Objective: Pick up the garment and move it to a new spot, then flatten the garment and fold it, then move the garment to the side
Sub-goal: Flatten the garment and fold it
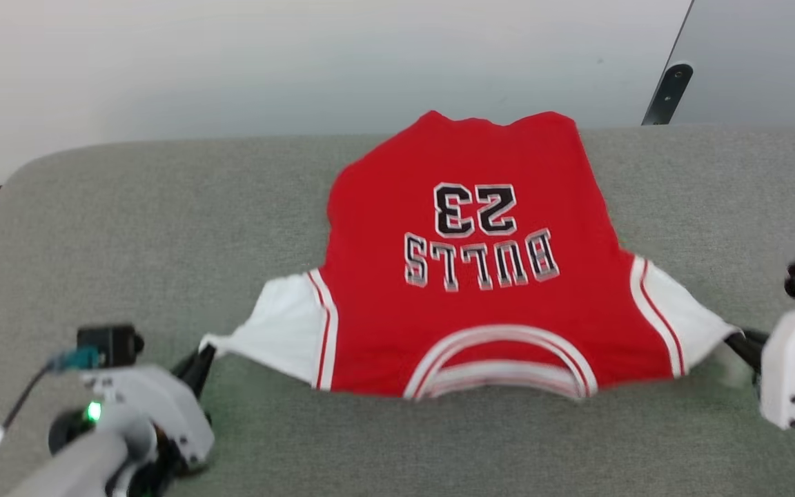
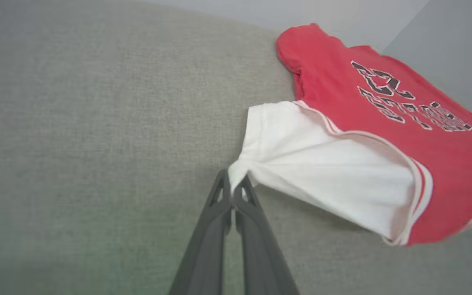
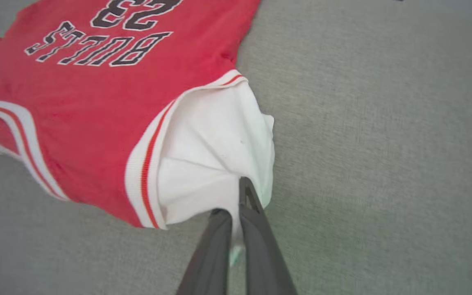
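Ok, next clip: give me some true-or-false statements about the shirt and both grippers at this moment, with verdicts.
1. The left gripper is shut on the tip of a white sleeve of the garment. True.
2. The right gripper is open, clear of the garment. False: it is shut on the other white sleeve.
3. The garment is folded in half. False: it is spread out between the grippers, lettering up.
4. In the head view, the collar is the end nearest the robot. True.
5. The garment is on a bare wooden table. False: under it is a grey fabric surface.
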